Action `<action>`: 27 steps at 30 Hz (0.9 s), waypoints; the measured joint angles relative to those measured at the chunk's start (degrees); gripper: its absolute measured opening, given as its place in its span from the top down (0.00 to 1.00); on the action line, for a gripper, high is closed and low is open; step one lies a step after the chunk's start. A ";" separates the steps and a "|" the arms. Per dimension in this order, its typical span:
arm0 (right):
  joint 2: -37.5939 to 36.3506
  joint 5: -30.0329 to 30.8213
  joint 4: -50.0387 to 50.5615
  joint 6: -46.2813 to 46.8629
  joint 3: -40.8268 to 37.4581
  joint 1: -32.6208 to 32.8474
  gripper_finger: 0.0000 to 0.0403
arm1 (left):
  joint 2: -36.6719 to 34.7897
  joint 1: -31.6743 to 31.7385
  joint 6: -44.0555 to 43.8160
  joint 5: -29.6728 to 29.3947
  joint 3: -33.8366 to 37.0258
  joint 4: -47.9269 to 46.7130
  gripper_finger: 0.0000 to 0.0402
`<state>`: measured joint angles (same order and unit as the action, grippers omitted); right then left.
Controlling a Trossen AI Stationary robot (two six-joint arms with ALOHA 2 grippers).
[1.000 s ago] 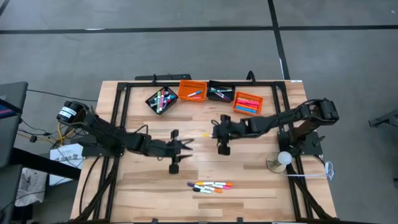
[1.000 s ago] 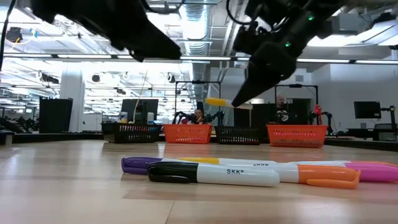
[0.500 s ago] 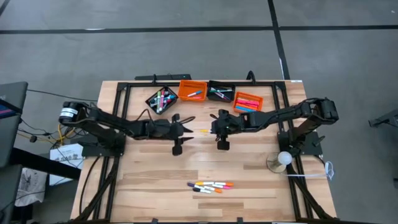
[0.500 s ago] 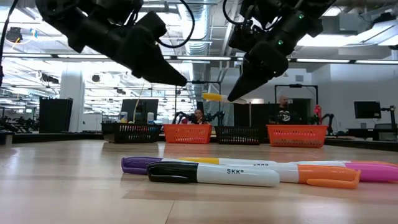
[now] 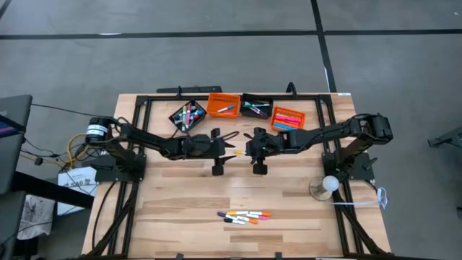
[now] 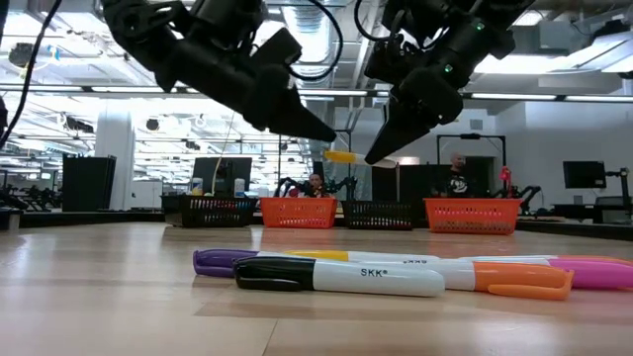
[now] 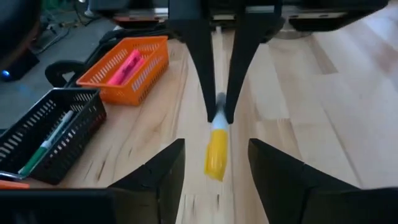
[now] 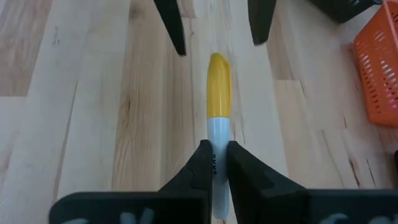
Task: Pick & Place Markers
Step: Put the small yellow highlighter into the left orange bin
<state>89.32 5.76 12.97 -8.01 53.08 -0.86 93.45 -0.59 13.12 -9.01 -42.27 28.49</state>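
Note:
In the air above the table's middle is a marker with a white barrel and a yellow cap, and my right gripper is shut on it. My left gripper is open and faces it from the table's left. Its two fingers stand on either side of the cap's free end without touching it. In the high view the two grippers meet nose to nose. Several more markers lie side by side on the table near its front edge. My right gripper pinches the marker's white barrel between its two fingers. The fingers come from the table's right, slanting down, and lie along the marker. The capped end sticks out past the fingertips toward the left arm. The marker is lifted clear, roughly level.
A row of bins stands along the far edge: a black one, an orange one, a black one and an orange one, each with markers in it. A white ball on a stand sits at the right.
My left gripper has swung from the table's near left toward the far edge and the right. It has come up to the yellow cap that my right gripper holds. The marker has stayed in the air, about where it was.

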 joint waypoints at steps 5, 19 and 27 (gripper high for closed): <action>0.00 0.13 -0.10 -0.01 0.00 -0.41 0.93 | 1.35 0.03 0.15 -0.05 -0.52 -0.35 0.57; 0.00 -2.71 -5.00 -2.61 0.00 -0.42 0.93 | 1.71 0.07 0.13 -0.10 -0.54 -0.52 0.62; 0.02 -3.07 -6.23 -4.46 0.00 -0.89 0.94 | 1.71 0.07 0.13 0.04 -0.54 0.57 0.65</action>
<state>89.34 2.69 6.74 -12.47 53.08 -1.76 95.15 -0.51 13.26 -8.97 -42.81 29.05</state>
